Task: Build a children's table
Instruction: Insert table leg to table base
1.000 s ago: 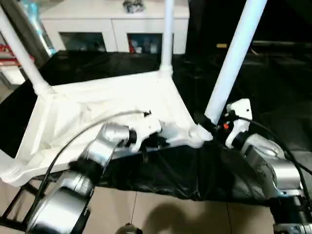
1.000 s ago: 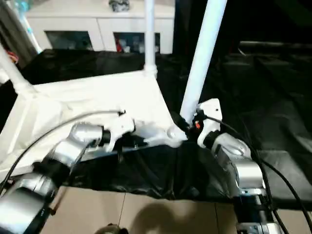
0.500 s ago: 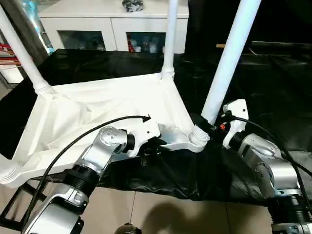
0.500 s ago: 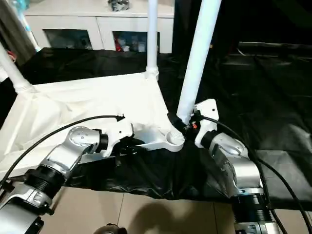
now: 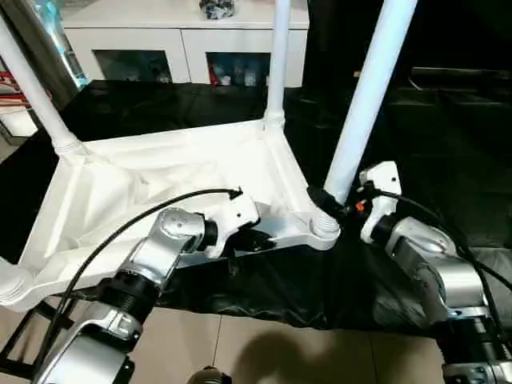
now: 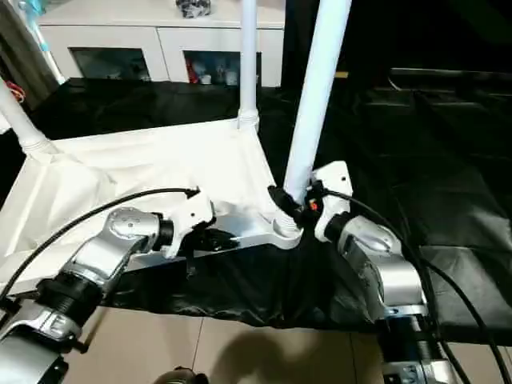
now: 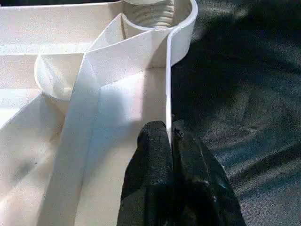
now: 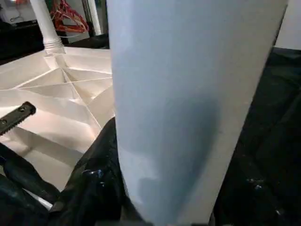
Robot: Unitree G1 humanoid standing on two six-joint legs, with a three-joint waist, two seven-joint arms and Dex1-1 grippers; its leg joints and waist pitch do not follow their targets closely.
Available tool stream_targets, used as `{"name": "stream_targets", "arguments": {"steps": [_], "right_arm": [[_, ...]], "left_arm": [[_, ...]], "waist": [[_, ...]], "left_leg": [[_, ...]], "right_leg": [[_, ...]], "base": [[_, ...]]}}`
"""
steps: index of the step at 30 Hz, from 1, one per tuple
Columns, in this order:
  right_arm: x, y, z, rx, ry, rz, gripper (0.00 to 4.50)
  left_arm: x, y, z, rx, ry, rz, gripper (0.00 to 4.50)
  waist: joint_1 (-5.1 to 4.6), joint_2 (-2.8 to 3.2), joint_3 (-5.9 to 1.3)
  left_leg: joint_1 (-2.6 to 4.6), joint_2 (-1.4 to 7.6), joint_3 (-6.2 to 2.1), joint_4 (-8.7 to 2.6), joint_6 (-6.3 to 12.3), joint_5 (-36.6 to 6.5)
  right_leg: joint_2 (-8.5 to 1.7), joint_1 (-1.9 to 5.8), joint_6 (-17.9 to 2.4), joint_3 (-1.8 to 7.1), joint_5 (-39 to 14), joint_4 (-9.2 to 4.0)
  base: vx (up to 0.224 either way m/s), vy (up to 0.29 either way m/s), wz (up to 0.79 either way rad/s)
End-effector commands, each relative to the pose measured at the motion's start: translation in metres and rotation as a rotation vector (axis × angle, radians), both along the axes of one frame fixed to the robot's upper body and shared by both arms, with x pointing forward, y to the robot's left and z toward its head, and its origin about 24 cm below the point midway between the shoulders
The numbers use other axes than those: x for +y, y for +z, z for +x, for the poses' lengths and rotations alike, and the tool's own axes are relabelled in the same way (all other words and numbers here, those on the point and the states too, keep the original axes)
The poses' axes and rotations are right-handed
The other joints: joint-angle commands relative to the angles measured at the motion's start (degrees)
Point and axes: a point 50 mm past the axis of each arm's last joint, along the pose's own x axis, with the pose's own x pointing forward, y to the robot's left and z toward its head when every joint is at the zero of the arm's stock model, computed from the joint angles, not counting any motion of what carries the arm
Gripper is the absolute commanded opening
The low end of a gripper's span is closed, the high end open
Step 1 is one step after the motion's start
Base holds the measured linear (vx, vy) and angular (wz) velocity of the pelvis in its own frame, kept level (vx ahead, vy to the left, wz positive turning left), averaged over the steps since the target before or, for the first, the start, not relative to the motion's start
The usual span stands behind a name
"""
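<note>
The white tabletop (image 5: 152, 180) lies underside up on a black cloth. A white leg (image 5: 364, 96) stands in its near right corner socket (image 5: 324, 227), leaning slightly right. My right gripper (image 5: 330, 202) is shut on this leg just above the socket; in the right wrist view the leg (image 8: 188, 94) rises between black fingers (image 8: 94, 188). My left gripper (image 7: 170, 127) is shut on the tabletop's thin near rim wall (image 7: 168, 84), a little left of that socket. Two more legs stand in the far left (image 5: 36, 88) and far right (image 5: 278, 56) corners.
A white glass-door cabinet (image 5: 184, 40) stands behind the table. The black cloth (image 5: 416, 120) spreads to the right and hangs over the front edge above a tiled floor (image 5: 280, 352). A black cable (image 5: 120, 232) arcs over my left forearm.
The camera has shifted slightly. My left forearm has settled along the near rim, still pinching it. The leg stays in its socket in the right gripper, now a little more upright.
</note>
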Motion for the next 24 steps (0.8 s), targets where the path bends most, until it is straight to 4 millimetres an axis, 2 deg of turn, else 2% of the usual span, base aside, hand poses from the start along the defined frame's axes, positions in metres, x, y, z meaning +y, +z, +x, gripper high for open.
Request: {"name": "stream_targets", "arguments": {"steps": [1, 5, 6, 11, 13, 16, 19, 20, 24], "right_arm": [[0.003, 0.003, 0.003, 0.001, 0.016, -0.009, 1.91], [0.004, 0.003, 0.004, 0.007, 0.026, -0.009, 1.91], [0.005, 0.002, 0.004, 0.017, 0.037, -0.009, 1.91], [0.004, 0.001, 0.003, 0.052, 0.074, -0.026, 1.91], [0.004, 0.000, 0.002, 0.067, 0.083, -0.026, 1.91], [0.003, -0.004, 0.000, 0.104, 0.107, -0.035, 1.91], [0.004, -0.007, -0.002, 0.129, 0.128, -0.045, 1.91], [0.005, -0.008, -0.003, 0.140, 0.139, -0.052, 1.91], [0.007, -0.011, -0.005, 0.163, 0.167, -0.053, 1.91]], "left_arm": [[0.008, -0.015, -0.007, 0.041, 0.001, 0.079, 0.00], [0.008, -0.014, -0.006, 0.049, 0.004, 0.062, 0.00], [0.006, -0.011, -0.005, 0.054, 0.013, 0.033, 0.00], [0.004, -0.003, -0.002, 0.052, 0.032, -0.057, 0.00], [0.005, -0.002, -0.002, 0.047, 0.029, -0.062, 0.00], [0.005, -0.002, -0.003, 0.035, 0.021, -0.060, 0.00], [0.006, -0.002, -0.004, 0.035, 0.015, -0.047, 0.00], [0.006, -0.002, -0.005, 0.036, 0.012, -0.045, 0.00], [0.007, -0.001, -0.005, 0.035, 0.007, -0.042, 0.00]], "waist": [[0.06, -1.30, -3.83], [0.04, -1.17, -3.80], [0.00, -1.34, -3.86], [0.00, -1.42, -3.83], [0.07, -1.43, -3.86], [0.06, -1.86, -3.83], [0.12, -1.76, -3.79], [0.08, -2.00, -3.77], [0.10, -1.87, -3.74]], "left_leg": [[1.20, 2.39, -0.90, -4.57, 0.50, -16.29], [1.27, 2.40, -0.85, -4.53, 0.50, -16.18], [1.27, 2.42, -0.86, -4.55, 0.38, -16.16], [1.25, 2.35, -0.80, -4.46, 0.64, -15.90], [1.17, 2.38, -0.83, -4.44, 0.78, -15.21], [1.20, 2.39, -0.74, -4.39, 1.11, -14.75], [1.18, 2.41, -0.73, -4.37, 1.18, -14.54], [1.19, 2.43, -0.74, -4.42, 1.14, -14.63], [1.28, 2.47, -0.78, -4.46, 0.92, -15.15]], "right_leg": [[-3.52, 2.58, -9.14, 2.36, -17.51, -4.63], [-3.49, 2.48, -9.48, 2.36, -17.65, -4.62], [-3.47, 2.58, -9.40, 2.35, -17.40, -4.58], [-3.44, 2.65, -9.82, 2.33, -16.69, -4.48], [-3.48, 2.72, -9.83, 2.36, -16.27, -4.43], [-3.52, 2.70, -9.69, 2.33, -16.81, -4.51], [-3.55, 2.64, -9.57, 2.37, -17.29, -4.51], [-3.54, 2.67, -9.47, 2.34, -17.75, -4.53], [-3.55, 2.57, -9.14, 2.36, -18.78, -4.59]], "base": [[0.000, 0.000, 0.00], [0.000, 0.000, 0.00], [0.000, 0.000, 0.00], [0.000, 0.000, 0.00], [0.000, 0.000, 0.00], [0.000, 0.000, 0.00], [0.000, 0.000, 0.00], [0.000, 0.000, 0.00], [0.000, 0.000, 0.00]]}}
